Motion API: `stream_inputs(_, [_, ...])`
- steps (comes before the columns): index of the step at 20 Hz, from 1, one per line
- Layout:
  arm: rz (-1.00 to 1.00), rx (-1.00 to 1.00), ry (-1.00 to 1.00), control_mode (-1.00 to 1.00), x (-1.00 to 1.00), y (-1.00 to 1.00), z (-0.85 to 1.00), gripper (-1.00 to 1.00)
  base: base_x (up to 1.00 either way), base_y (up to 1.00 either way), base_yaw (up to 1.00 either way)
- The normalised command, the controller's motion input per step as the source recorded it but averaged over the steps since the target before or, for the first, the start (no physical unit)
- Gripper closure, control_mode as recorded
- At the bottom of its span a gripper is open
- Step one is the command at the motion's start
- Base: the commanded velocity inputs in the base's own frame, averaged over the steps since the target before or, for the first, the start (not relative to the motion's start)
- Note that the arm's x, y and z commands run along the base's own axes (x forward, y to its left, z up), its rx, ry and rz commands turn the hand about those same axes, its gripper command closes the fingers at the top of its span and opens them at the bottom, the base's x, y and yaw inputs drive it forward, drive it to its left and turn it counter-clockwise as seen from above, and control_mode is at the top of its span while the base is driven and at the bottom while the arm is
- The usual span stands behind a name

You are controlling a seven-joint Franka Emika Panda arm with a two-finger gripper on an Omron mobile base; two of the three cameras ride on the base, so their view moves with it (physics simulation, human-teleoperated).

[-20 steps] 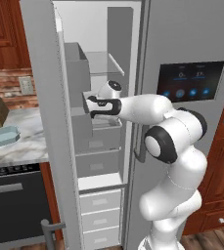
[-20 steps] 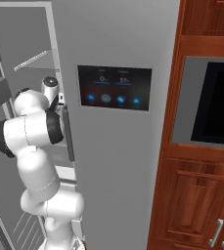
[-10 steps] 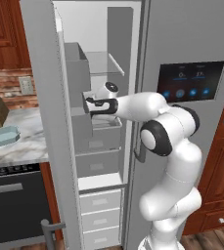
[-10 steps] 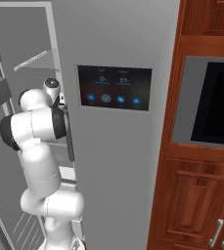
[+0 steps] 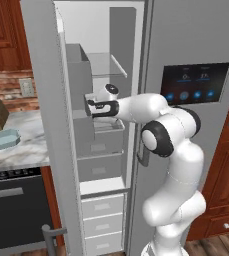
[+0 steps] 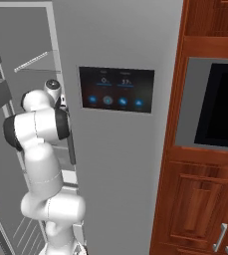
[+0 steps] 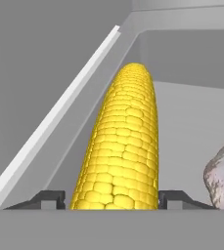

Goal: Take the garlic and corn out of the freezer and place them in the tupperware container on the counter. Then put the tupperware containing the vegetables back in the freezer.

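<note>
**Corn in the jaws, nothing packed yet**

Now the end effector point(image 7: 113, 200) straddles the corn point(image 7: 123, 146), a finger point(image 7: 47, 199) close at each side; whether it already grips, I cannot tell. The garlic point(image 7: 223, 173) lies just beside, on the same freezer point(image 5: 98, 125) shelf. The tupperware point(image 5: 1, 140) waits on the counter point(image 5: 28, 150); seemingly every placement remains.
</note>
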Motion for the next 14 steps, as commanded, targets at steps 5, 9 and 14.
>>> stream_inputs(5, [0.0,0.0,0.0,-1.0,0.0,0.01,-0.14,1.0,0.0,0.0,0.0])
stream_inputs(9, [0.0,0.0,-0.02,-1.0,-0.18,0.0,-0.06,1.0,0.0,0.0,0.0])
stream_inputs(14, [0.0,0.0,-0.17,-1.0,-0.93,-0.04,0.05,1.0,0.0,0.0,0.0])
